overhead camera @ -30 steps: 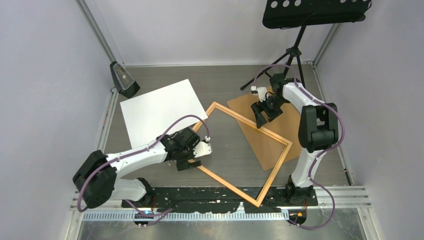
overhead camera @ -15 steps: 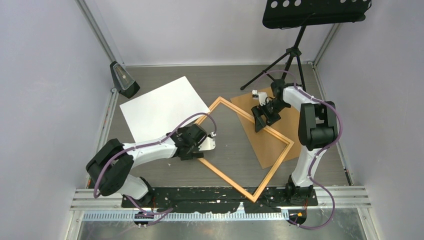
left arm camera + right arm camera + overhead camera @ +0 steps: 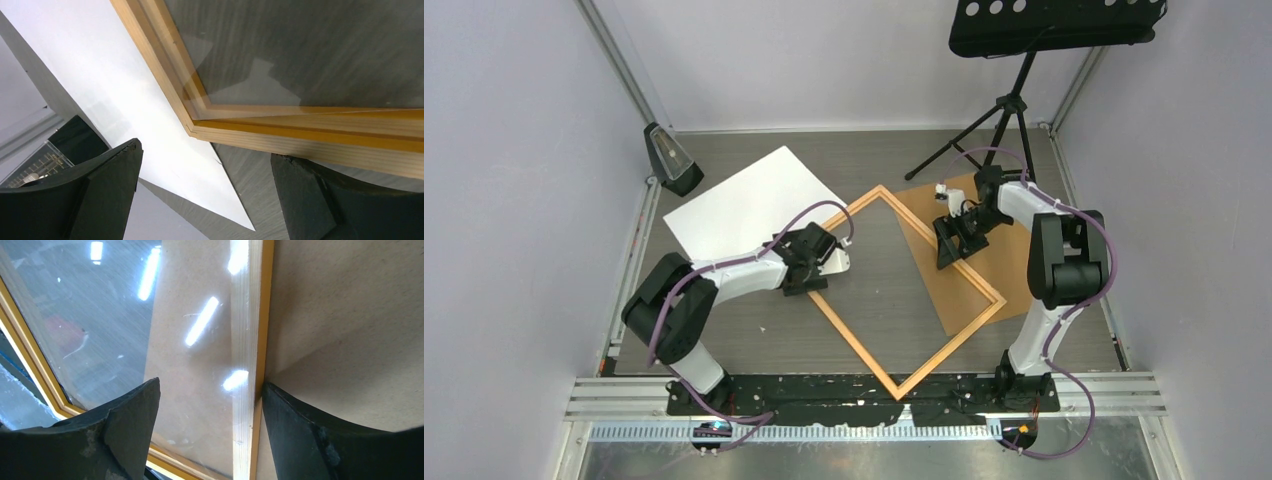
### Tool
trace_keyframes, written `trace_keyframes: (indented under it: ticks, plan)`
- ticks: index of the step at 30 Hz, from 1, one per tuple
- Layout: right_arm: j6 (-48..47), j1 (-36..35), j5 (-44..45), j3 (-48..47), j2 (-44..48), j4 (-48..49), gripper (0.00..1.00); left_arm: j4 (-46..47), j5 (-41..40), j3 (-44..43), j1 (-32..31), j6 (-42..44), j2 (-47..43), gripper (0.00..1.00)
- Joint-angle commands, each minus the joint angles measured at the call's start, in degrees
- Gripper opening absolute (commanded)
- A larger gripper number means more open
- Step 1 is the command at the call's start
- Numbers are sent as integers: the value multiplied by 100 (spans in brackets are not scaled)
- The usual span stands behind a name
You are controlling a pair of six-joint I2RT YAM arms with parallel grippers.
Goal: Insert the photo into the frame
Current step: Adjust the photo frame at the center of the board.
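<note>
Since a second ago the frame (image 3: 953, 346) has swung round into a diamond, its top corner now higher and further right in the top view. My left arm has drawn up toward the centre with it.

From above, the frame lies flat mid-picture on the table (image 3: 754, 330), with its right side over the brown backing board (image 3: 996, 262). The photo (image 3: 744, 205) lies white side up at upper left, outside the frame. It meets the upper-left rail, but I cannot tell whether it slips under. The left gripper (image 3: 804, 280) sits at the frame's left corner, and the right gripper (image 3: 946, 250) is on the upper-right rail.

On the left wrist view, the left gripper (image 3: 205, 150) has its jaws wide apart, gripping nothing. The frame's (image 3: 300, 135) corner lies between them, and the rail runs off to the right edge. The photo (image 3: 100, 75) fills the upper left, and the clear sheet (image 3: 300, 60) sits inside the frame at upper right.

On the right wrist view, the right gripper (image 3: 210, 385) also has its jaws apart, straddling the frame's (image 3: 247, 340) rail without clamping it. One finger is over the clear sheet (image 3: 100, 315) at left. The other is just beside the rail, over the backing board (image 3: 350, 315) at right.
</note>
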State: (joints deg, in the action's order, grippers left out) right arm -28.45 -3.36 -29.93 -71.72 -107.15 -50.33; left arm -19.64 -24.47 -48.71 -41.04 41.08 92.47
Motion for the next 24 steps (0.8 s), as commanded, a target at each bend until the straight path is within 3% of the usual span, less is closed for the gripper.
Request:
trace_keyframes:
  ticks: [1, 10, 16, 20, 24]
  plan:
    - [178, -77, -736, 274, 339, -193, 79, 239, 228, -349, 249, 37, 254, 99]
    - [442, -116, -859, 811, 741, 136, 76, -142, 492, -749, 518, 20, 335, 100]
    - [641, -122, -700, 911, 970, 446, 72, -992, 1057, -1083, 611, -607, 230, 100]
    - [729, -115, -634, 955, 995, 630, 62, -1585, 1607, -1378, 799, -1070, 91, 100]
    - [811, -76, -572, 967, 1041, 762, 46, -2000, 2046, -1524, 914, -1400, -162, 99]
